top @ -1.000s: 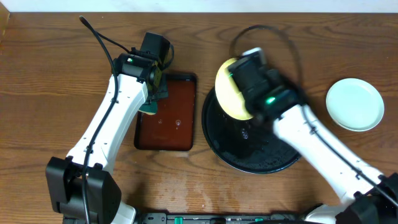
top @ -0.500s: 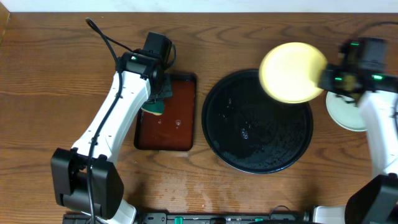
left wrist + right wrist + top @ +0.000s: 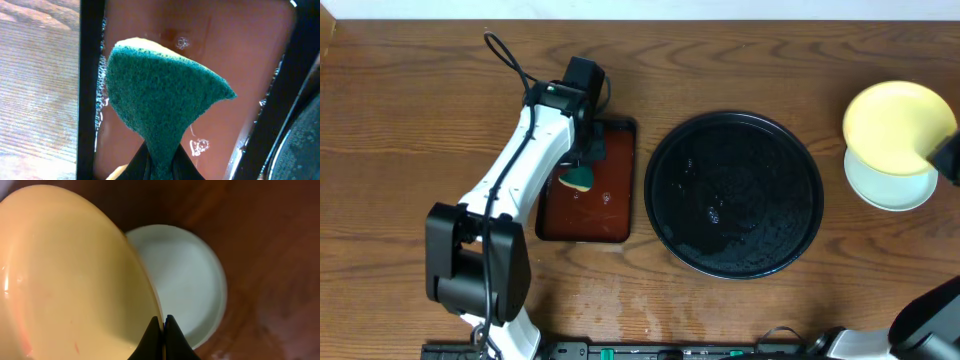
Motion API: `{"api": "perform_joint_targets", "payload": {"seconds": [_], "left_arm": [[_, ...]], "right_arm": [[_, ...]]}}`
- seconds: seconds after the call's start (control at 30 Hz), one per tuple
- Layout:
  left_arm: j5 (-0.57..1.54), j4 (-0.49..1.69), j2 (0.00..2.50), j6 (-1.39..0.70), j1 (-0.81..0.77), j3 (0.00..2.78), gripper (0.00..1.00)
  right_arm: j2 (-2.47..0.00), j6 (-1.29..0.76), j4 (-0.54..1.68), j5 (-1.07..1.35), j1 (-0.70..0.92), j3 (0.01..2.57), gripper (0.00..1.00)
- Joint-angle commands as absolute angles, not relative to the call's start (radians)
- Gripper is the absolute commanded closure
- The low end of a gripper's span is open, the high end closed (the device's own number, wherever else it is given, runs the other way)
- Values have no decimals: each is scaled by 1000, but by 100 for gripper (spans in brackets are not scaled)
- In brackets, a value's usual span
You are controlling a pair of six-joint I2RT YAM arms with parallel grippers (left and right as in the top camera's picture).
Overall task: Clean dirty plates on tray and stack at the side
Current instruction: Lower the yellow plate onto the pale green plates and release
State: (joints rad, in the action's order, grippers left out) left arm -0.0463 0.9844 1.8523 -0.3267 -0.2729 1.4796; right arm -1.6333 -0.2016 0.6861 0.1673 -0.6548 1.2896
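Overhead, yellow plate (image 3: 892, 122) (in right tool (image 3: 163, 325)) has moved over mint plate (image 3: 885, 193).

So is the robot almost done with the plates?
Nearly, it seems. Done: the black tray holds no plates, and a mint plate sits at the side. In hand: the right jaws are shut on the rim of the yellow plate, above the mint one. Left: setting it down there. The left jaws grip a sponge.

Overhead camera looks straight down on the wooden table (image 3: 400, 120), with the large round glossy black tray (image 3: 733, 195) central. Left wrist camera sits close above the brown rectangular tray (image 3: 610, 215) left of it, facing a green sponge (image 3: 160, 100). Right wrist camera, right of it, looks closely down on a pale yellow round plate (image 3: 65, 280) over a pale mint round plate (image 3: 190, 290), both also seen overhead.
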Motion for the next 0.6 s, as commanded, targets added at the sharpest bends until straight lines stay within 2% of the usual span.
{"api": "perform_joint_targets", "payload": {"seconds": [0.0, 0.4, 0.43, 0.47, 0.57], "left_arm": [[-40, 976, 1861, -291, -274, 1473, 92], [-41, 951, 1863, -255, -274, 1470, 92], [-41, 951, 1863, -255, -274, 1470, 92], [-41, 951, 1863, -254, -274, 1470, 92], [-41, 952, 1863, -243, -274, 1470, 92]], "right_arm": [[-1706, -212, 666, 127, -686, 1305, 99], [-1870, -205, 620, 128, -700, 1305, 99], [-1866, -205, 619, 136, -700, 1306, 96], [-1861, -205, 617, 141, -700, 1307, 90], [-1833, -204, 622, 139, -700, 1309, 86]]}}
